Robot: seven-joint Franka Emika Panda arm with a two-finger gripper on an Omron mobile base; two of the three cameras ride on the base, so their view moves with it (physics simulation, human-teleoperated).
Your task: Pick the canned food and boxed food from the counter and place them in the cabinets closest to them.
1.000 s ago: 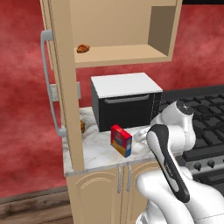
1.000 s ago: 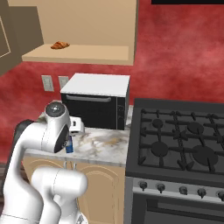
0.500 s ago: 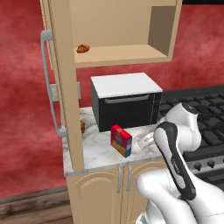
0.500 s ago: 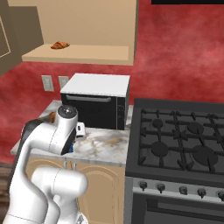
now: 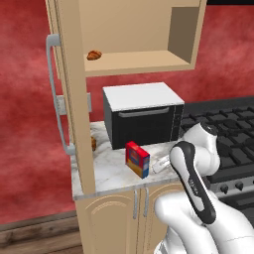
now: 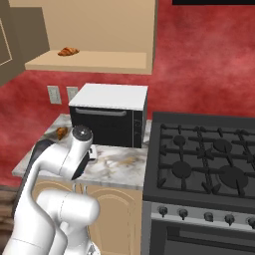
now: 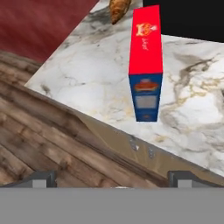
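With its fingers spread wide and holding nothing, the end effector [image 7: 113, 177] hangs off the front edge of the counter [image 7: 87, 83]. Ahead, near that edge, stands the boxed food [image 7: 146, 63] (a red carton, long axis upright), directly along the approach line. Beyond it sits the black microwave [image 5: 144, 115].

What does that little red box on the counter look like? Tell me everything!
The boxed food is a small carton, like cardboard. Its wide faces are bright red above, with a small yellow picture; the lower part is blue with yellow and grey print. It stands upright on the marble counter, in front of the black microwave, apart from it. Nothing else touches it.
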